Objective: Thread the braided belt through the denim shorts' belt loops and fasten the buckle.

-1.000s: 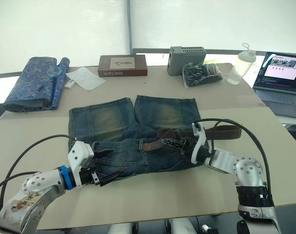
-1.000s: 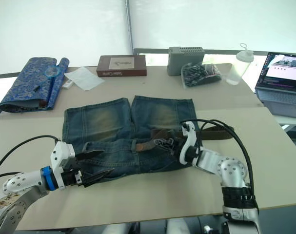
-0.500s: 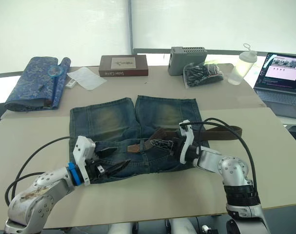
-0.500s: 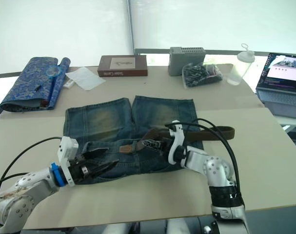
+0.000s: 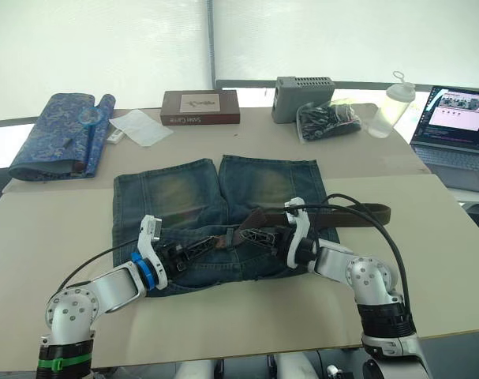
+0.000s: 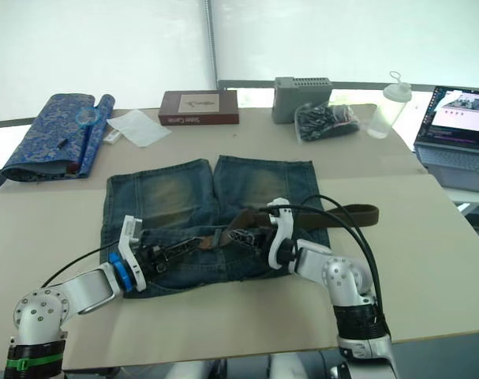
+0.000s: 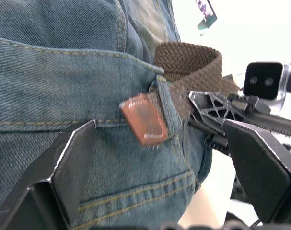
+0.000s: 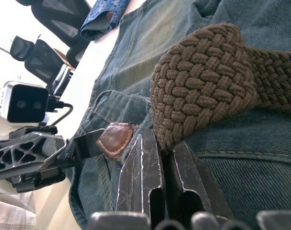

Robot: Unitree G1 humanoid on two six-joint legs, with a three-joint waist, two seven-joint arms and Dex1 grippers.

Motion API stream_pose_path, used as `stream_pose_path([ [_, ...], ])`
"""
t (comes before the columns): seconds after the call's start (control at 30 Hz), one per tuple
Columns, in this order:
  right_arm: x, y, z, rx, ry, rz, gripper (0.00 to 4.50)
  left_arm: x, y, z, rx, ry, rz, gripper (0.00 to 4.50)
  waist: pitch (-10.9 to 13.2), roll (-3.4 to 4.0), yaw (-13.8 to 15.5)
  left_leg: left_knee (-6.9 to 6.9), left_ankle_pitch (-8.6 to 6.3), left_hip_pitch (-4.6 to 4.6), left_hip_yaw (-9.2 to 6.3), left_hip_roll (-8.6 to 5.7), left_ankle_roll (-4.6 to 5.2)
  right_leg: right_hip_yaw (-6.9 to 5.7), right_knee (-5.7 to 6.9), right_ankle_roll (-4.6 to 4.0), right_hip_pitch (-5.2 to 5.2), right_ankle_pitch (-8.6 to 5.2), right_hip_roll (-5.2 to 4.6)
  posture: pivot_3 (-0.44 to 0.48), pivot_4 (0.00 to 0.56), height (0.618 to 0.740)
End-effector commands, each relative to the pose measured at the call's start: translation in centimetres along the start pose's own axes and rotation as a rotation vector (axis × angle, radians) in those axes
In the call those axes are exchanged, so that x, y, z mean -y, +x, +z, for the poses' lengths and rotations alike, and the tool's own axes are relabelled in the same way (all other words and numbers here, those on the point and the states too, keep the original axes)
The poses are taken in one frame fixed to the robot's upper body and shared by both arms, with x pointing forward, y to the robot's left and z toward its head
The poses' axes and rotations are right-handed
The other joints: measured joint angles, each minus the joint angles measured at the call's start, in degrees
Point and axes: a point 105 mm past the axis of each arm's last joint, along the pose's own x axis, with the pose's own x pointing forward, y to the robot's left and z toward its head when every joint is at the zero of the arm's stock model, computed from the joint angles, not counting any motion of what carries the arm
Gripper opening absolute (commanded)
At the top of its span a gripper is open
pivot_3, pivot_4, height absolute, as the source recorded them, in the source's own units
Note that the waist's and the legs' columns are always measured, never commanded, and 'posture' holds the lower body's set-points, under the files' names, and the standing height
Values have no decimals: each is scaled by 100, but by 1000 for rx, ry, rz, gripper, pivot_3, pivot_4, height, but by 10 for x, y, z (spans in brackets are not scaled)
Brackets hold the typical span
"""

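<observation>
Two grippers (image 5: 193, 249) (image 5: 255, 234) crowd braided belt (image 5: 357, 213); laptop (image 5: 452, 126) well apart.

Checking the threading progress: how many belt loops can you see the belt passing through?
1: a belt loop on the denim shorts, with the braided belt passing through near its leather tip. Others may be hidden.

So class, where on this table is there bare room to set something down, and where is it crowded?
Bare table lies left of the shorts, below the blue cloth. More lies right of the shorts, past the belt, short of the laptop. The back edge is crowded: box, grey case, black bag, bottle. Both grippers, left and right, crowd the waistband.
</observation>
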Motion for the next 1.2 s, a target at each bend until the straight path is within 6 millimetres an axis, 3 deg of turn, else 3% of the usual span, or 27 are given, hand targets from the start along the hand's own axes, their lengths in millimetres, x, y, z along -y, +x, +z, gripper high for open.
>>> stream_pose_path([
  [0.03, -8, -2, 2, 14, -15, 31, 0, 13, 0, 10, 32, 0, -46, 4226, 0, 0, -4, -1, 0, 0, 0, 0, 0, 1, 0, 0, 0, 0, 0, 0, 150, 740],
  [0.13, -9, -2, 3, 20, -12, 31, 0, 14, -1, 7, 15, -10, -53, 3419, 0, 0, -5, -2, 0, 1, 0, -1, -1, 2, 0, -3, -1, -2, 0, 0, 150, 740],
  [0.37, -16, -3, 3, 17, -8, 67, 0, 19, 4, 6, 17, -39, -70, 145, 0, 0, -1, -2, 0, 1, 0, -1, -2, 2, 0, -4, -1, -3, -1, 0, 150, 740],
  [0.5, -20, -5, 5, 15, -15, 91, 0, 18, 3, 6, 17, -37, -58, 62, 0, 0, 1, -2, 0, 0, 0, -3, -2, 2, -1, -4, -1, -4, -2, 0, 150, 740],
  [0.63, -16, -19, 4, -12, -143, 64, 1389, 13, -2, 13, 51, -45, -30, 0, 0, 0, 9, -2, 0, 0, 0, -3, -2, 2, -2, -4, -2, -5, -2, 0, 150, 740],
  [0.77, -21, -31, 4, -26, -333, 84, 1389, 11, -10, 22, 84, -59, -17, 0, 0, 0, 20, -1, 0, 0, -1, -11, -2, 2, -3, 3, 0, -10, -8, 0, 150, 740],
  [0.9, -25, -30, -5, -71, -419, 122, 109, 10, -16, 28, 115, -87, -8, 0, 0, -1, 1, -2, 0, 4, -2, -9, -3, 2, 1, -2, 0, -15, -6, 0, 150, 740],
  [1.03, -6, -18, -14, -130, -519, 30, 41, 13, -21, 30, 123, -97, -3, 0, 0, -3, -1, -4, 0, 4, -3, -9, -8, 2, 3, -5, -3, -17, -7, 0, 150, 740],
  [1.2, 30, -15, -32, -276, -605, -120, 41, 10, -45, 46, 158, -91, 44, 0, 0, -4, 1, -4, 1, 5, -4, -11, -12, 1, 4, -6, -5, -18, -12, 0, 150, 740],
])
